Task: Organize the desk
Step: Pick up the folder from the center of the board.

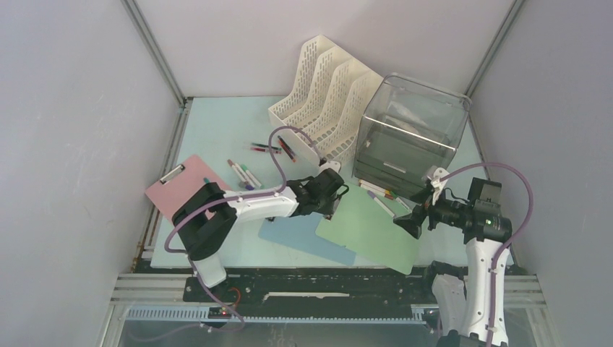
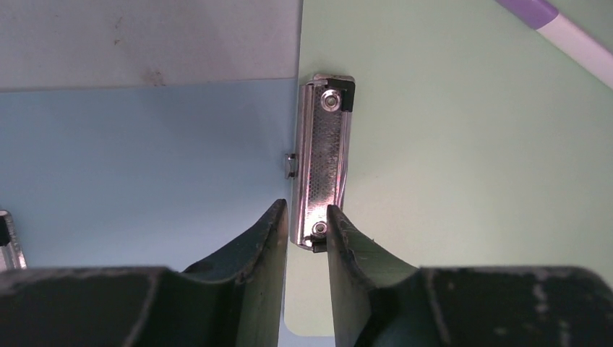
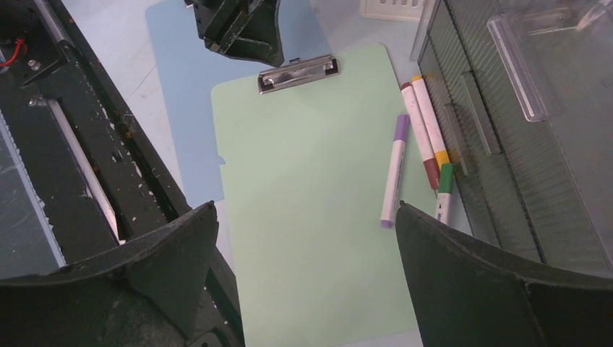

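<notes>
The desk (image 1: 217, 130) is a pale mint-blue top. A pale green clipboard (image 1: 376, 231) (image 2: 470, 181) (image 3: 311, 217) lies near its front edge, partly over a darker blue clipboard (image 1: 296, 235) (image 2: 144, 173) (image 3: 181, 108). My left gripper (image 1: 336, 208) (image 2: 305, 213) (image 3: 242, 29) is down at the green board's metal clip (image 2: 322, 159) (image 3: 298, 72), its narrow jaws partly open at the clip's near end. Above the green board's right edge, my right gripper (image 1: 406, 224) (image 3: 306, 207) hangs wide open and holds nothing.
Markers (image 1: 383, 196) (image 3: 394, 173) lie beside a smoky clear drawer unit (image 1: 412, 137) (image 3: 520, 108). A white file rack (image 1: 325, 94) stands at the back. More markers (image 1: 246, 173) are scattered mid-desk. A pink clipboard (image 1: 181, 191) sits at the left edge.
</notes>
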`<control>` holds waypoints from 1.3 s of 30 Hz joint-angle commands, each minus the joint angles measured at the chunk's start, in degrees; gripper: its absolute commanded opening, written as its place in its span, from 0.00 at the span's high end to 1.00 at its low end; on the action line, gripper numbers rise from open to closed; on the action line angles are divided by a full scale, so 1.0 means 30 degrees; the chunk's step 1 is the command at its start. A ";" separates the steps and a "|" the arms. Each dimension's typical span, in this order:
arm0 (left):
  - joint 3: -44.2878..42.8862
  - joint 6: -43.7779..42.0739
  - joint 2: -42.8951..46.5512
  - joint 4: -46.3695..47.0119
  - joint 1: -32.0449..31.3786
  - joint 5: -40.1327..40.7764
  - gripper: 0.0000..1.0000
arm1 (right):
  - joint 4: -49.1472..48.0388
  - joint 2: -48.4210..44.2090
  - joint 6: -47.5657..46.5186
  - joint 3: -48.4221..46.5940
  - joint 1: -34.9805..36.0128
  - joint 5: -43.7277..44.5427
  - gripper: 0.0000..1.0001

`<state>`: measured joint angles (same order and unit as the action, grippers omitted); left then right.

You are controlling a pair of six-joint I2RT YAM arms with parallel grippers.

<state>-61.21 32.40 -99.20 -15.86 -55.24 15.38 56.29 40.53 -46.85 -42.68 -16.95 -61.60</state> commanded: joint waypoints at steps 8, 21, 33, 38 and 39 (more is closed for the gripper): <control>-0.0984 -0.0541 -0.0830 -0.1312 -0.0628 0.1360 0.67 | -0.0385 0.0809 0.0492 -0.0330 0.0678 0.0278 0.00; -0.2406 -0.0840 -0.2250 -0.1222 -0.0805 0.1740 0.71 | -0.0388 0.0532 0.0469 -0.0335 0.0710 0.0378 0.00; -0.2214 -0.0863 -0.3101 -0.1237 -0.0864 0.1705 0.78 | -0.0367 0.0551 0.0468 -0.0335 0.0735 0.0449 0.00; -0.2259 -0.0900 -0.3820 -0.1160 -0.0897 0.1475 1.00 | -0.0293 0.0419 0.0456 -0.0335 0.0656 0.0421 0.00; -0.2205 -0.0870 -0.3892 -0.1160 -0.0893 0.1493 1.00 | -0.0280 0.0403 0.0468 -0.0328 0.0642 0.0435 0.00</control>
<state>-67.31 30.06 -107.72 -19.16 -57.49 20.10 56.27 42.41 -45.93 -42.68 -14.96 -60.25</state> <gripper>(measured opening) 0.032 0.993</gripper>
